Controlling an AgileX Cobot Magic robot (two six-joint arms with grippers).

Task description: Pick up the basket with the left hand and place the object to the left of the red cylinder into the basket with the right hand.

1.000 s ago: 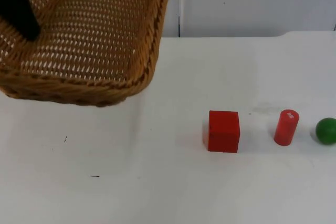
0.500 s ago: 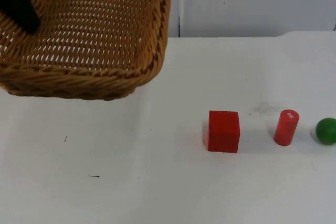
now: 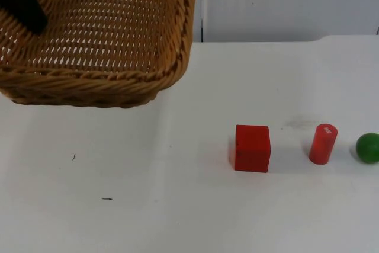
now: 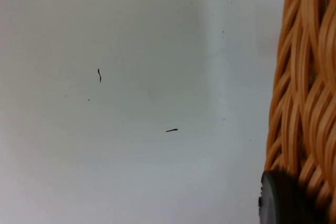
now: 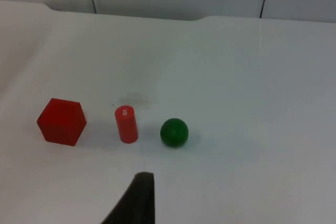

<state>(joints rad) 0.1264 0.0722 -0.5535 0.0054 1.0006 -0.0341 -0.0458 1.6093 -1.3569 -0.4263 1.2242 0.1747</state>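
A woven wicker basket [image 3: 100, 81] hangs above the table's far left, held off the surface. My left gripper [image 3: 22, 5] is shut on its rim, and the black fingertip [image 4: 286, 200] presses against the weave [image 4: 307, 77]. A red cube [image 3: 252, 148] sits on the white table, directly left of an upright red cylinder [image 3: 323, 143]. In the right wrist view the cube [image 5: 61, 121], the cylinder [image 5: 126, 124] and a green ball [image 5: 174, 132] stand in a row. My right gripper [image 5: 137, 203] waits on the near side of that row, apart from all three.
The green ball [image 3: 368, 147] lies just right of the cylinder, near the picture's edge. Two small dark marks [image 3: 106, 199] dot the table in front of the basket. The grey partition wall [image 3: 284, 4] closes the far side.
The basket has drifted to the right and risen a little, its near rim now more level. Cube, cylinder and ball have stayed put.
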